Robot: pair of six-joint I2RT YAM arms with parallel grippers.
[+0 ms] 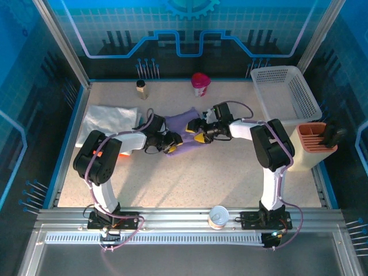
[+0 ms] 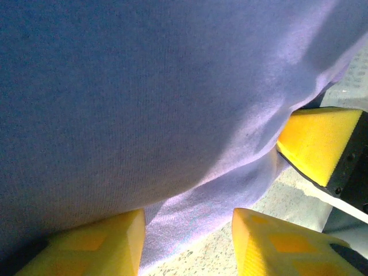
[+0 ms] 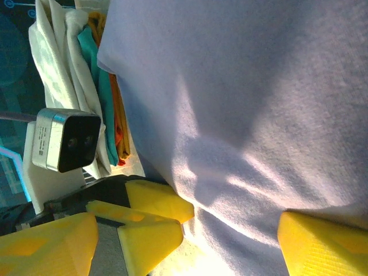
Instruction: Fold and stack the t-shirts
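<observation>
The lavender t-shirt (image 1: 183,125) lies bunched at the table's middle, between both grippers. My left gripper (image 1: 169,145) sits at its near-left edge; in the left wrist view it (image 2: 187,247) stands open, the lavender t-shirt's (image 2: 144,98) hem lying between the yellow fingers (image 2: 92,247). My right gripper (image 1: 199,134) faces it from the right; in the right wrist view it (image 3: 187,252) is open wide over the lavender cloth (image 3: 247,98). The two grippers' fingertips nearly touch. A white t-shirt (image 1: 109,118) lies at the left, with an orange one (image 3: 117,123) in the same pile.
A white mesh basket (image 1: 287,92) stands at the back right, with an orange holder (image 1: 316,138) in front of it. A pink cup (image 1: 200,83) and a small bottle (image 1: 141,89) stand at the back. A white cup (image 1: 218,217) sits on the front rail.
</observation>
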